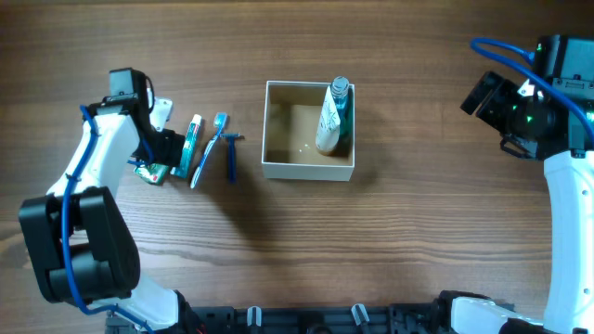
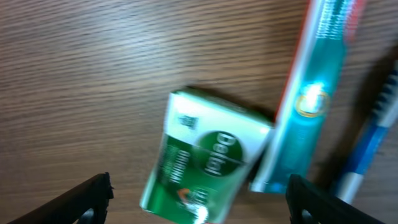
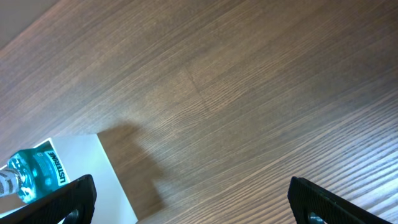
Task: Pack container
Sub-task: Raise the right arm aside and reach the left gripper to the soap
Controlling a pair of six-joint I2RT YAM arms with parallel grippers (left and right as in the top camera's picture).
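The container [image 1: 306, 170] sits mid-table, white outside and tan inside. A white tube [image 1: 329, 125] and a teal mouthwash bottle [image 1: 344, 102] lie along its right wall. Left of it lie a blue razor [image 1: 232, 158], a blue toothbrush [image 1: 210, 148], a teal toothpaste tube [image 1: 190, 144] and a green soap box [image 1: 151, 172]. My left gripper [image 1: 156, 153] is open above the soap box [image 2: 202, 158], with the toothpaste tube [image 2: 314, 93] beside it. My right gripper [image 1: 501, 97] is open and empty at the far right, away from the container [image 3: 93, 168].
A small white item [image 1: 163, 111] lies by the left arm's wrist. The toothbrush shows at the right edge of the left wrist view [image 2: 373, 140]. The mouthwash bottle shows at the left edge of the right wrist view [image 3: 34, 174].
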